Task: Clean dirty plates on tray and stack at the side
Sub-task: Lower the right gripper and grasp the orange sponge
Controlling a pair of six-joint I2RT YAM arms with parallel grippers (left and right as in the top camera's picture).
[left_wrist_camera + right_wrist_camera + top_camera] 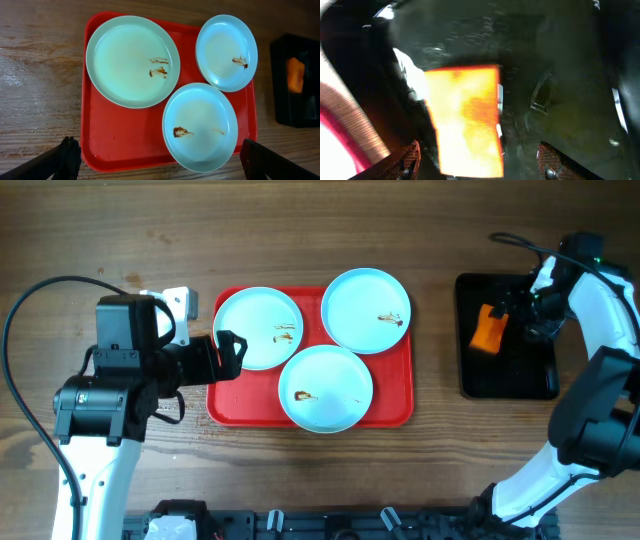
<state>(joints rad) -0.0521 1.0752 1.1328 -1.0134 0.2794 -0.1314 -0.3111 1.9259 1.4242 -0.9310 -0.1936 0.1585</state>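
Three pale mint plates lie on the red tray [230, 408]: one at the left [258, 328], one at the back right [365, 310], one at the front [326, 388]. Each carries a small brown smear. My left gripper [230, 356] hovers over the tray's left edge, open and empty. In the left wrist view the plates [132, 60] [226, 52] [200, 127] fill the tray [115, 135], with the left gripper [159, 157] spread wide. My right gripper [503, 318] is over the black tray. It stands open [480, 157], with an orange sponge [465, 120] between its fingers and gaps on both sides.
A narrow black tray [505, 375] sits at the right with the orange sponge [487, 328] in it. Bare wooden table [440, 460] lies around both trays. The black tray's edge [280, 90] shows at the right of the left wrist view.
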